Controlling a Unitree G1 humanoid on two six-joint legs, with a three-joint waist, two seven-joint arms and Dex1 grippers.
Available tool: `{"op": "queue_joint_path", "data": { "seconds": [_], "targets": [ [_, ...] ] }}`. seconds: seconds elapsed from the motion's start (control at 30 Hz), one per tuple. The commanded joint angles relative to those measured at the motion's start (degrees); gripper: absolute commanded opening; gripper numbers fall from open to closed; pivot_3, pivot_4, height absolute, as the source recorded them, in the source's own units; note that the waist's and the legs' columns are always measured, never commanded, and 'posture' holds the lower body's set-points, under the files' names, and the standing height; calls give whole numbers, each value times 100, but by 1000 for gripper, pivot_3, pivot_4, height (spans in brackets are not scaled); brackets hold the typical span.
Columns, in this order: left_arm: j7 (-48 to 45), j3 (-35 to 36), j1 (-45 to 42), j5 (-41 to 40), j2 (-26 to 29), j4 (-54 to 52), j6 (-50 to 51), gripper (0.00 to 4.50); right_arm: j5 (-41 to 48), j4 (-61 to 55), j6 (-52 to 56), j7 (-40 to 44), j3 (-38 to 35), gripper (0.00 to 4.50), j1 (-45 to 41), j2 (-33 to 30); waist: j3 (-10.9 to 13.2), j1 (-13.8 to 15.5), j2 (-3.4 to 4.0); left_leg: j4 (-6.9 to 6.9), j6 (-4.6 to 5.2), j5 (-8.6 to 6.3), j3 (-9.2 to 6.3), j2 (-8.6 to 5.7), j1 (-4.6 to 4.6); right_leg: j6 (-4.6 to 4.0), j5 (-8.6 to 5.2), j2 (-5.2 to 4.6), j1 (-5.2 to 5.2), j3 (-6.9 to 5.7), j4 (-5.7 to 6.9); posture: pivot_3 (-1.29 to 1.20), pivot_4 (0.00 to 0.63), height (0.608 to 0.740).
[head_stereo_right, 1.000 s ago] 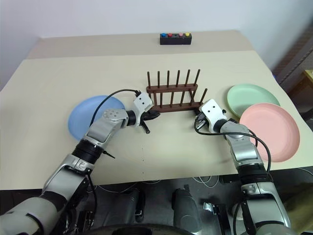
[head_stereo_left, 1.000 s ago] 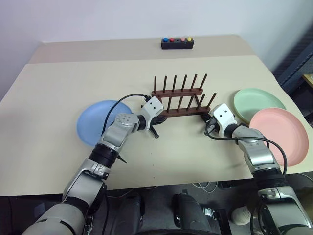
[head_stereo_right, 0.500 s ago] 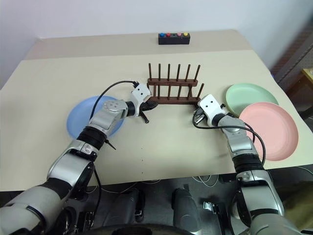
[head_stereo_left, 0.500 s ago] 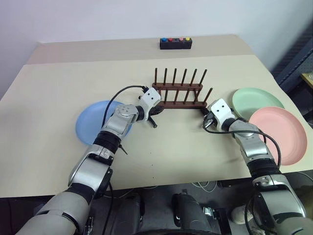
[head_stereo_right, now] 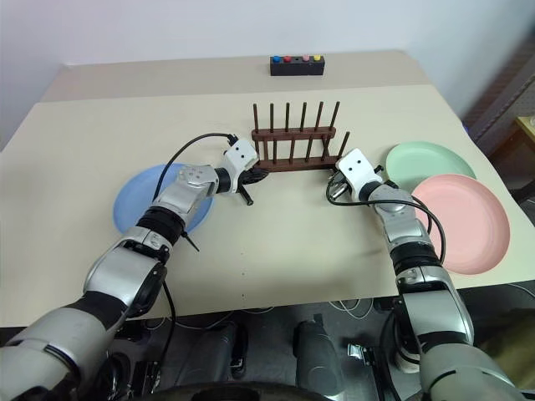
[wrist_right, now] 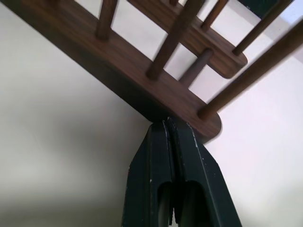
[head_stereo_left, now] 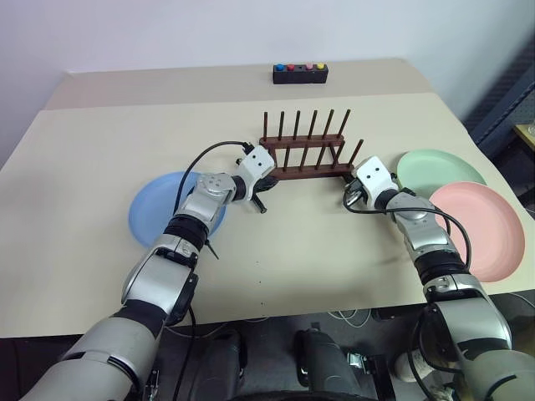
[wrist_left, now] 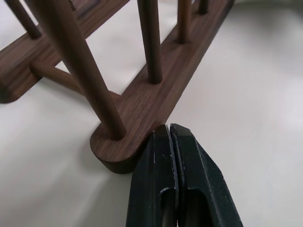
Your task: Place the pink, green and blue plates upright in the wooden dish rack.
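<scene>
Rack: the wooden dish rack [head_stereo_left: 305, 152] stands empty mid-table, two rails with upright pegs.
Left gripper [wrist_left: 169, 135]: fingers pressed together, nothing held; tips touching or just beside the near rail's rounded left end.
Right gripper [wrist_right: 166, 124]: fingers pressed together, empty; tips at the near rail close to its right end.
Plates: blue plate [head_stereo_left: 159, 219] flat on the table left of the rack, under the left forearm; green plate [head_stereo_left: 440, 173] flat to the rack's right, pink plate [head_stereo_left: 480, 229] nearer the table edge, its rim apparently overlapping the green one.
Step in hand: looks like squaring the rack with both closed tips; no plate lifted yet.
Doing it well: push evenly at both ends so the rack slides without twisting; keep tips low on the rail, clear of the pegs; stop with slots within reach of both arms.
Writing: none readable; button box [head_stereo_left: 300, 73] at the far edge shows coloured buttons, no legible label.
</scene>
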Motion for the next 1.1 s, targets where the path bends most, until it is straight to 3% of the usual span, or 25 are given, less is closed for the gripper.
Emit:
{"op": "queue_joint_path", "data": {
  "seconds": [0.03, 0.83, 1.03, 1.1],
  "targets": [
    [46, 134, -292, 77, -3, 128, -227, 0, -48, 229, -245, -113, -34, 35, -300, 50, 0, -6, 0, 0, 0, 0, 0, 0, 0, 0, 0, 0, 0, 0, 0, 0, 150, 740],
    [111, 302, -539, 312, -36, 659, -603, 0, -233, 1032, -754, -269, -17, 35, -791, 131, 0, -17, 0, -2, 0, 0, 1, 0, -1, 2, 1, 0, -3, 1, 0, 0, 150, 740],
    [-406, 508, -447, 38, -12, 326, -180, 0, 100, 433, -629, 164, -199, 35, -526, 24, 0, -20, 0, -2, 0, 0, 1, 0, -3, 2, 1, 0, -3, 0, 0, 0, 150, 740],
    [-978, 581, -281, -228, 130, -201, 333, 0, 441, -279, -356, 523, -334, 35, -191, -48, 0, -15, 0, -2, 0, 0, 1, 0, -3, 3, 1, 0, -3, 0, 0, 0, 150, 740]
  ]
}}
